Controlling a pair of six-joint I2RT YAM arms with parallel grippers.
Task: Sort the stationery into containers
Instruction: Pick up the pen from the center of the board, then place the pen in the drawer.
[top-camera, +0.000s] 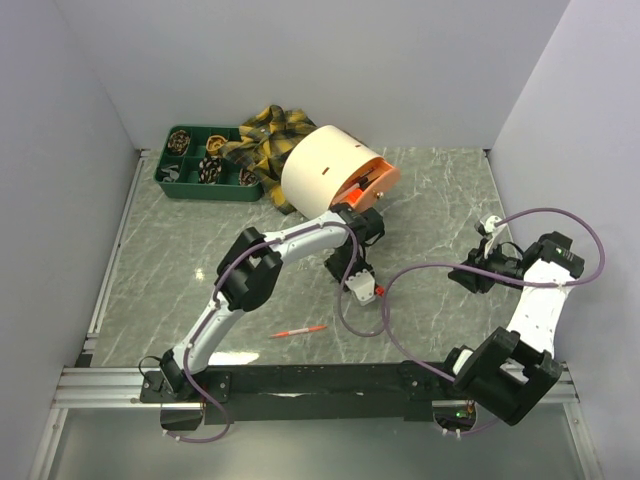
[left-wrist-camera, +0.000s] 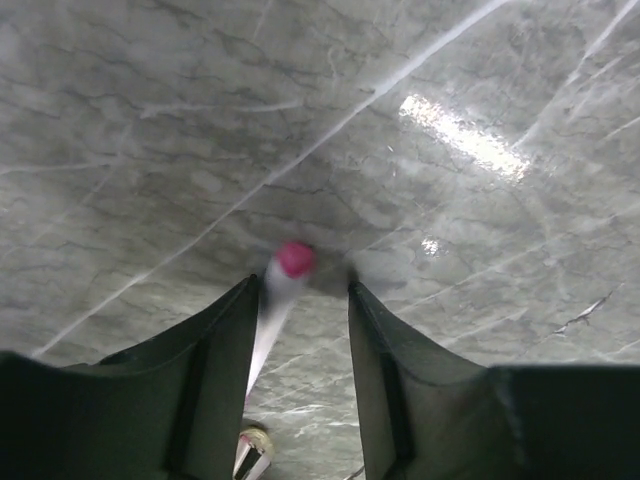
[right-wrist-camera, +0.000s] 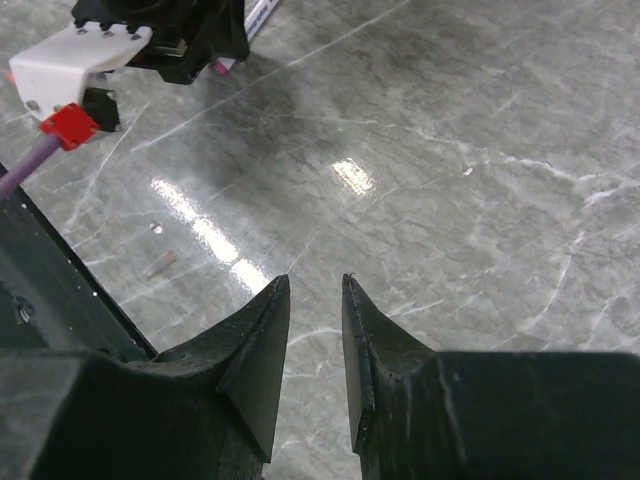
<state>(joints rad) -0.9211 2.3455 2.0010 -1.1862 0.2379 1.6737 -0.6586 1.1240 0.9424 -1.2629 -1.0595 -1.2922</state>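
Glossy veined marble table (left-wrist-camera: 420, 140). Left gripper (left-wrist-camera: 302, 289) half-open around slim white pen (left-wrist-camera: 271, 312), pink tip; right gripper (right-wrist-camera: 313, 285) narrowly parted, empty.

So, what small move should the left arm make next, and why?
Probably close the left gripper fully on the white pen with the pink tip. It lies between the fingers, close beside one, with a visible gap to the other, so it does not look clamped yet.

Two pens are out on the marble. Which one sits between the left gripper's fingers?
The white pen with the pink tip, lying between the left gripper's open fingers. The thin red pen lies loose on the table, away from that gripper.
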